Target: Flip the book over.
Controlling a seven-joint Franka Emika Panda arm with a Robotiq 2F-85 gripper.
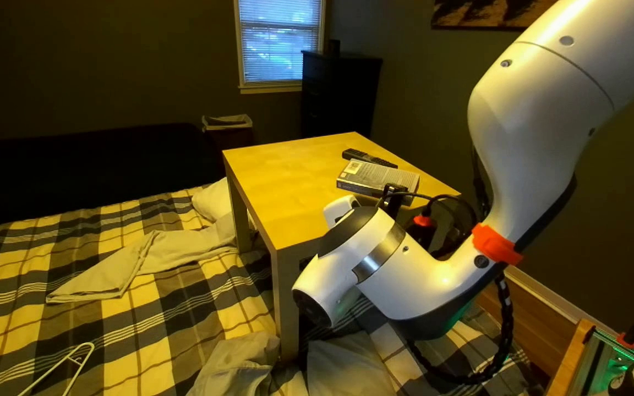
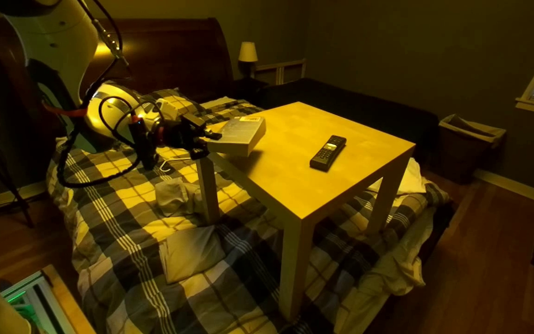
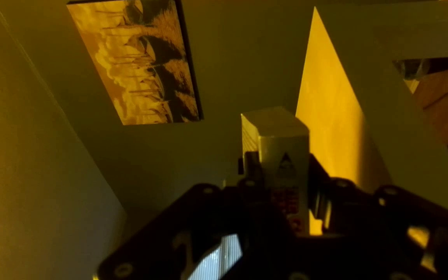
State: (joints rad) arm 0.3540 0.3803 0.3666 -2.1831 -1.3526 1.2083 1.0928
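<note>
In an exterior view, the hand [image 2: 209, 144] is found clamped on the book [image 2: 238, 131] to its right, the long axis judged crosswise to the hand; the book is seemingly held above the surface [image 2: 285, 178].

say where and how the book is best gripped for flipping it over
Probably by the lettered edge of the book, coming in level from that side with a finger over each broad face: its thickness fits between them, and it appears raised off the table, leaving room beneath. The gripper holds it that way.
</note>
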